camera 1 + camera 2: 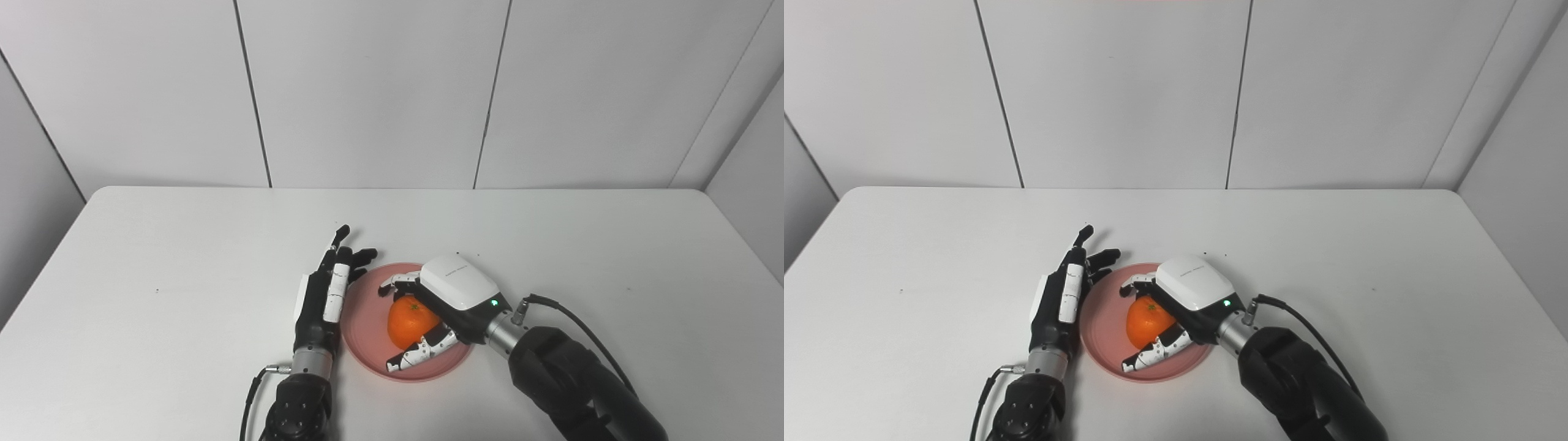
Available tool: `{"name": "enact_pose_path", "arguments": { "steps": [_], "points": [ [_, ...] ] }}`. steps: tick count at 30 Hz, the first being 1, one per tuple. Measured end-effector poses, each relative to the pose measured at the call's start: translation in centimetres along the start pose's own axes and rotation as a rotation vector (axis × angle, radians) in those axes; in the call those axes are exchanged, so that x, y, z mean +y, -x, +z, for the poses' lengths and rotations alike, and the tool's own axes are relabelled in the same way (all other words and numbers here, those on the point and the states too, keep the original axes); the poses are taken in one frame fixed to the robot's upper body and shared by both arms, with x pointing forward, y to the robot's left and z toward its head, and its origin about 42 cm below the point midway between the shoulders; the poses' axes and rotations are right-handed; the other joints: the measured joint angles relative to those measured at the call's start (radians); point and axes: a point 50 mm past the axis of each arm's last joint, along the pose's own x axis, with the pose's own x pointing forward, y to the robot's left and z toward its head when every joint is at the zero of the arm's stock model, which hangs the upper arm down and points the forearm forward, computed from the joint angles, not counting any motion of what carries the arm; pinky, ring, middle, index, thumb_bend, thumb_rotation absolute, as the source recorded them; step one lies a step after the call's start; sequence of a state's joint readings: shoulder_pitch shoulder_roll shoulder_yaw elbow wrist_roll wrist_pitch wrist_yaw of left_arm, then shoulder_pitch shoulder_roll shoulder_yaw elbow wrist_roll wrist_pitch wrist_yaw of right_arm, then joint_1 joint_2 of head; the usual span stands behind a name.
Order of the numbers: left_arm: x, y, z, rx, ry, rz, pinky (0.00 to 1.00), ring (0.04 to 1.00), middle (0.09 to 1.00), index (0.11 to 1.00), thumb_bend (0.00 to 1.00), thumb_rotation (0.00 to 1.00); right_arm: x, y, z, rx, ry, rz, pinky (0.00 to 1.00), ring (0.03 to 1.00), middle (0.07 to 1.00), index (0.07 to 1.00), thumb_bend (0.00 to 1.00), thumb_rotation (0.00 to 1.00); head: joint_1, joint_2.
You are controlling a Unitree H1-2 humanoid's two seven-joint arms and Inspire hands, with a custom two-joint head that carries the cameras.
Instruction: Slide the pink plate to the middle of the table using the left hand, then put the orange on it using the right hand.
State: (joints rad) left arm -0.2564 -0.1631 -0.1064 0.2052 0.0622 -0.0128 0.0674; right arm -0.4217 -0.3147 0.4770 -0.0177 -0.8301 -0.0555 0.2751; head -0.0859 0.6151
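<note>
Orange (409, 322) sits on the pink plate (367, 348), a little right of the plate's middle, and my right robot hand (444, 306) is wrapped around it from the right: the fingers (399, 282) curl over its far side and the thumb (422, 353) reaches along its near side, both in contact with the fruit as far as I can see, so this robot hand is clamped on the orange. Whether the fruit's weight rests fully on the plate or partly in my grip I cannot tell. The plate lies flat on the white counter (153, 257), near the middle of its width and toward my near edge. My left robot hand (324, 294) is just left of the plate, standing on its edge with the palm facing the plate's rim; its fingers are stretched out and spread apart, pointing away from me, holding nothing. The fingertips reach past the plate's far left rim, and the side of this robot hand is right against the rim or just beside it; I cannot make out actual contact. A black cable (576, 324) loops from my right wrist back along the forearm.
</note>
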Motion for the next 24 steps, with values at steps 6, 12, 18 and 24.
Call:
{"name": "enact_pose_path", "arguments": {
  "steps": [6,12,18,24],
  "points": [
    [0.0,0.0,0.0,0.000,0.000,0.000,0.71,0.774,0.720,0.905,1.00,1.00,-0.1,0.0,0.0,-0.005,-0.013,0.001,0.46,0.542,0.636,0.705,0.93,0.66,0.000,0.000],
    [0.0,0.0,0.0,0.004,0.012,-0.001,0.71,0.777,0.722,0.899,0.99,0.99,-0.2,0.0,-0.1,-0.016,-0.028,0.016,0.46,0.544,0.626,0.688,0.93,0.66,0.002,0.000],
    [0.0,0.0,0.0,0.005,0.022,-0.001,0.70,0.772,0.757,0.894,0.98,0.99,-0.5,0.1,0.0,-0.076,-0.052,0.008,0.43,0.510,0.591,0.653,0.93,0.69,0.002,0.002],
    [0.0,-0.1,0.0,0.004,0.026,-0.004,0.73,0.724,0.738,0.890,0.98,1.00,-2.0,0.2,-0.4,-0.150,-0.101,-0.057,0.42,0.492,0.562,0.592,1.00,0.84,0.000,0.003]
  ]
}}
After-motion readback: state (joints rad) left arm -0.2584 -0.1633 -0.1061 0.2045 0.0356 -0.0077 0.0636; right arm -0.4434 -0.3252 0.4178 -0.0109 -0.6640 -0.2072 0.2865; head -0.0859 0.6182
